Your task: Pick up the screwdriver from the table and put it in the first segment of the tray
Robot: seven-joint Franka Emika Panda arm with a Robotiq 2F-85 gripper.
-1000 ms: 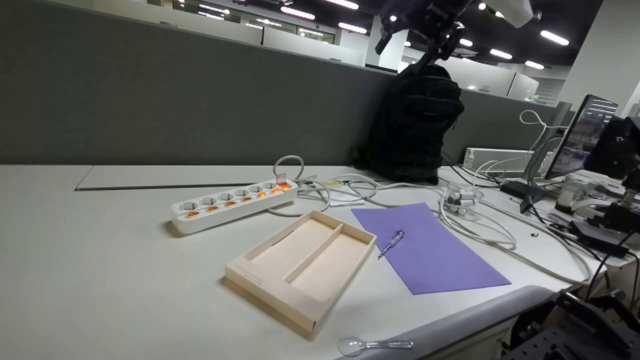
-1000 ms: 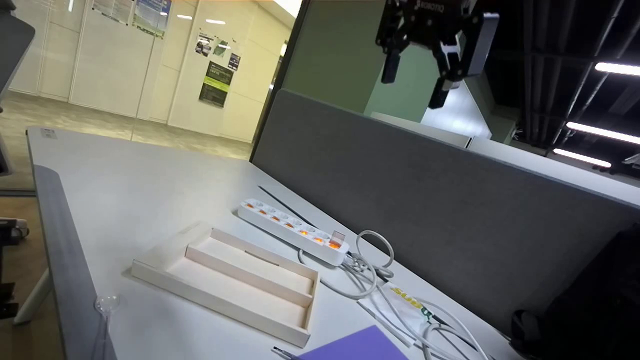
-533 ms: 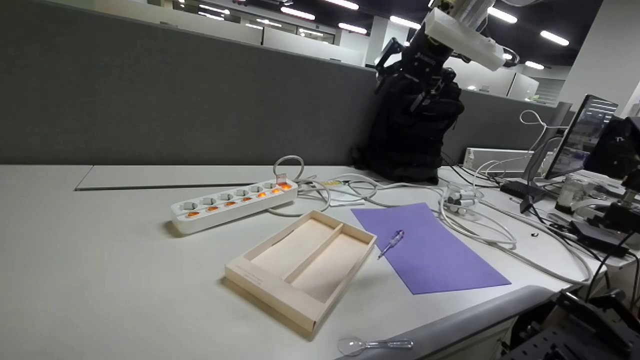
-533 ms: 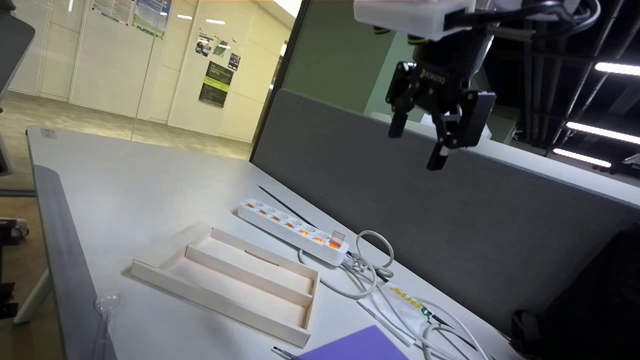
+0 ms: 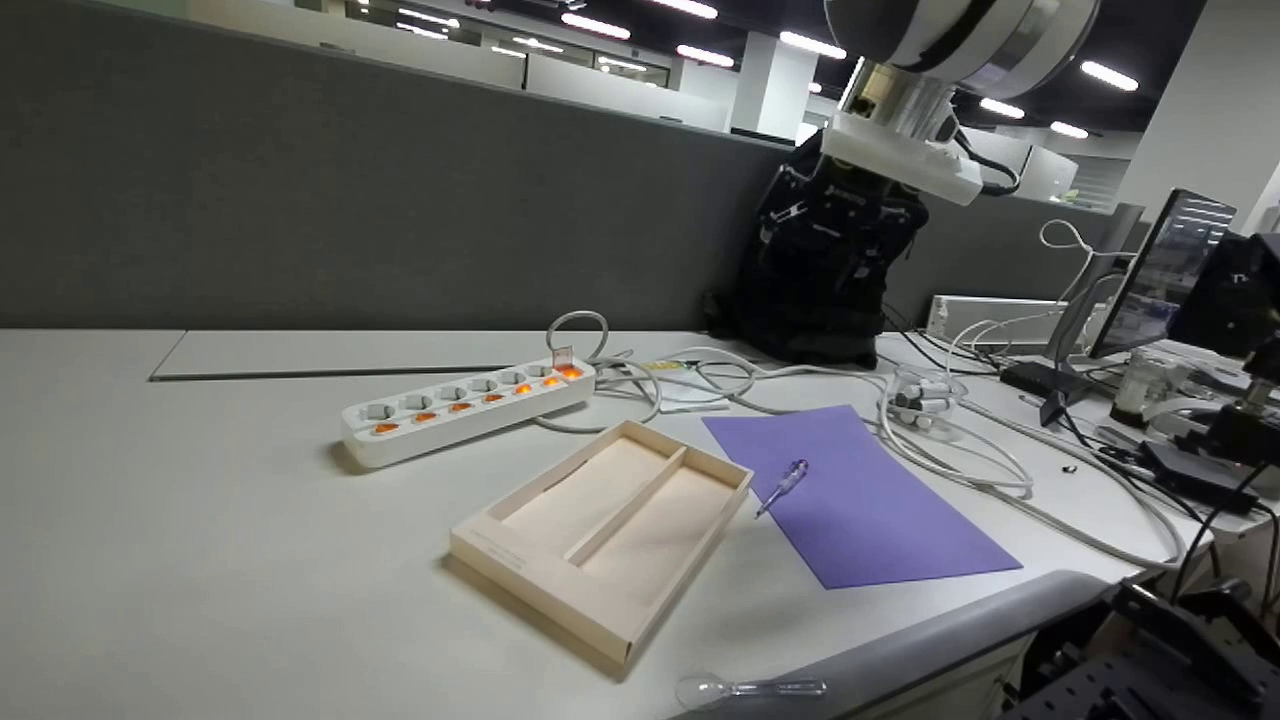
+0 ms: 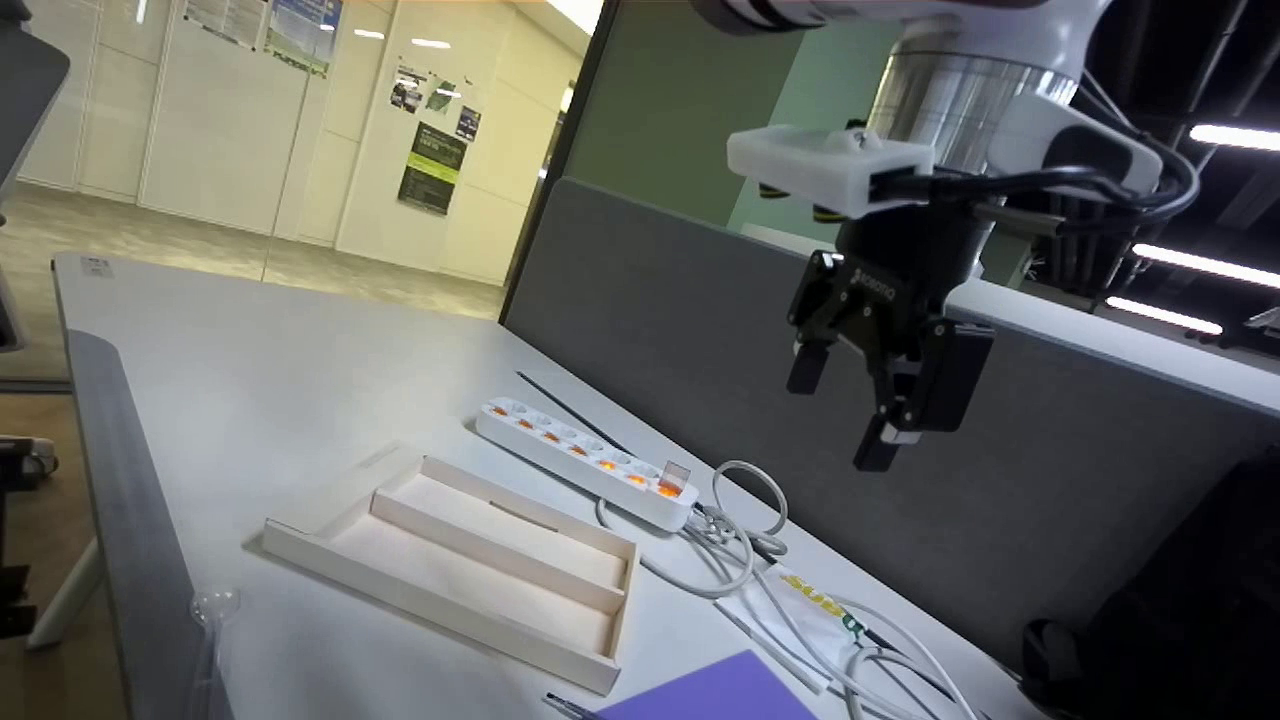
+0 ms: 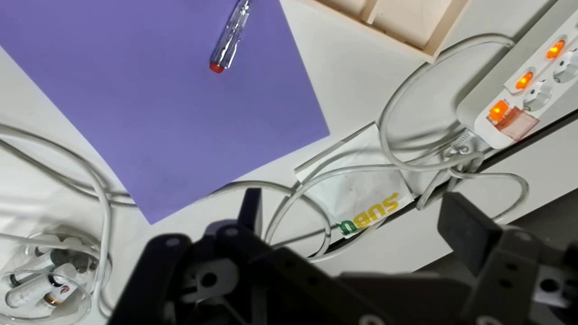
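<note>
The screwdriver (image 5: 783, 488) has a clear handle with a red end and a thin shaft. Its handle lies on the purple sheet, and its tip passes the sheet's edge onto the table (image 5: 250, 550), close to the tray. It shows partly at the bottom of an exterior view (image 6: 572, 707) and at the top of the wrist view (image 7: 231, 36). The cream tray (image 5: 550, 570) has two long compartments, both empty; it also shows in an exterior view (image 6: 440, 605). My gripper (image 6: 842, 410) is open and empty, high above the table's back; its fingers frame the wrist view's lower part (image 7: 359, 216).
A white power strip (image 5: 470, 412) stands behind the tray, with loose white cables (image 6: 745, 560) beside it. The purple sheet (image 5: 860, 510) lies right of the tray. A black backpack (image 5: 820, 310) leans on the grey partition (image 5: 380, 200). A clear spoon (image 5: 750, 690) lies near the front edge.
My gripper has come down from high up, past the partition's top edge, towards the table, staying open. The screwdriver and the tray have not moved.
</note>
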